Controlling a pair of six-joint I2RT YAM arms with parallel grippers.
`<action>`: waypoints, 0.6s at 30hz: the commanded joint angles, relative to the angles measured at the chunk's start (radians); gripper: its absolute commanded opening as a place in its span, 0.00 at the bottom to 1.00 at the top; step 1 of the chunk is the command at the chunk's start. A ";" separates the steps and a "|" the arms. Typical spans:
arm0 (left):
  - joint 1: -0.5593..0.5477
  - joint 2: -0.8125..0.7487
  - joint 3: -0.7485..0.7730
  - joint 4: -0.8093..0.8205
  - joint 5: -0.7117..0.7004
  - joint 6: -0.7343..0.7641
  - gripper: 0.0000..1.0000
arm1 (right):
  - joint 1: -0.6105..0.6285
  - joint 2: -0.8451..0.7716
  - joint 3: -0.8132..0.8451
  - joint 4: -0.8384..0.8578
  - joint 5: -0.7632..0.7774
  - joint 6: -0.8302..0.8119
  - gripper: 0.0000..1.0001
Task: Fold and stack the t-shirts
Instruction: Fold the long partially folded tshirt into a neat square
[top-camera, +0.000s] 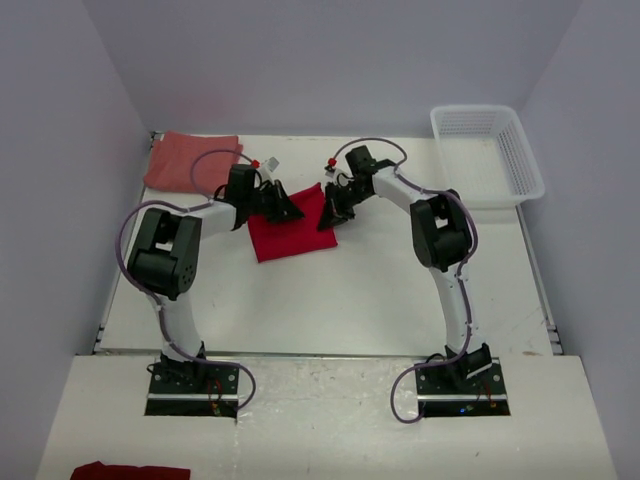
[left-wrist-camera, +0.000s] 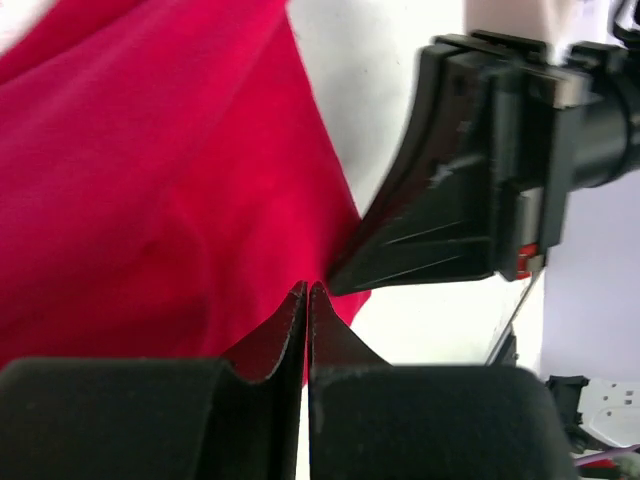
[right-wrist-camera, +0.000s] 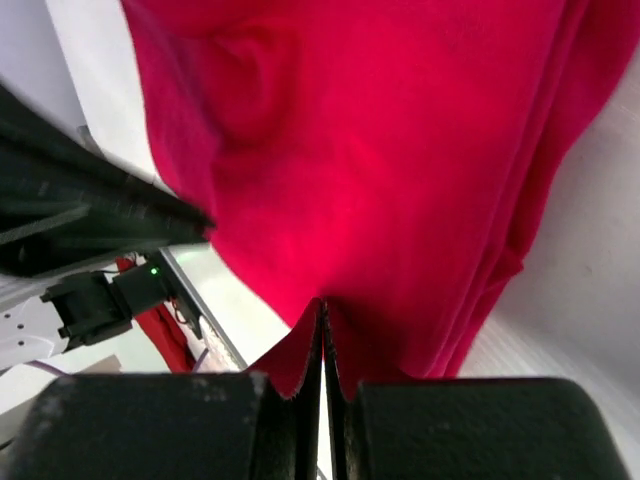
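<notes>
The bright red t-shirt lies folded into a rough square at the middle of the table. Both grippers meet over its right half. My left gripper has its jaws pressed together with the tips in the red cloth, near the shirt's middle. My right gripper is also shut, pinching the same shirt close by. In the left wrist view the right gripper's fingers nearly touch my left gripper. The paler salmon t-shirt lies flat at the back left corner.
A white lattice basket stands at the back right corner. Another dark red cloth lies off the table at the bottom left. White walls close in the table on the left, back and right.
</notes>
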 joint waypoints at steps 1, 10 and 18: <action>-0.038 -0.062 0.021 -0.015 -0.038 0.062 0.00 | 0.029 0.019 0.080 -0.070 0.015 0.017 0.00; -0.089 0.073 0.113 -0.182 -0.118 0.134 0.00 | 0.052 -0.052 -0.108 0.014 0.135 0.109 0.00; -0.109 0.049 0.074 -0.164 -0.130 0.137 0.00 | 0.056 -0.173 -0.307 0.100 0.300 0.198 0.00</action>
